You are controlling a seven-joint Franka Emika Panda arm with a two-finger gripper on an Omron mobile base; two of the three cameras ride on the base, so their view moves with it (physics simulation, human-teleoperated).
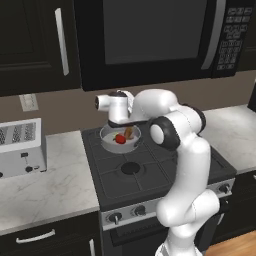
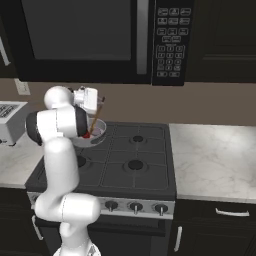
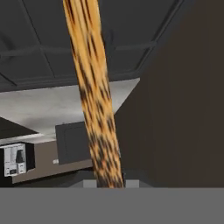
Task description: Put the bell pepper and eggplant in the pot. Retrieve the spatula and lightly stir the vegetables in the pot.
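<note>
The pot (image 1: 107,143) stands on the stove's back left burner, also seen as the pot (image 2: 99,136) in the right base view. Inside it lies the red bell pepper (image 1: 120,139). The eggplant is hidden from me. My gripper (image 1: 120,123) hangs just above the pot, shut on the spatula (image 2: 95,119). Its orange-brown handle slants down into the pot, and the blade (image 1: 129,133) rests beside the pepper. In the hand view the spatula handle (image 3: 94,96) runs from between the jaws up across the frame.
A black microwave (image 1: 150,40) hangs low over the stove, close above my hand. A toaster (image 1: 20,147) stands on the left counter. The front burners (image 1: 131,168) are bare, and the marble counter (image 2: 215,155) to the right has a dark object at its far end.
</note>
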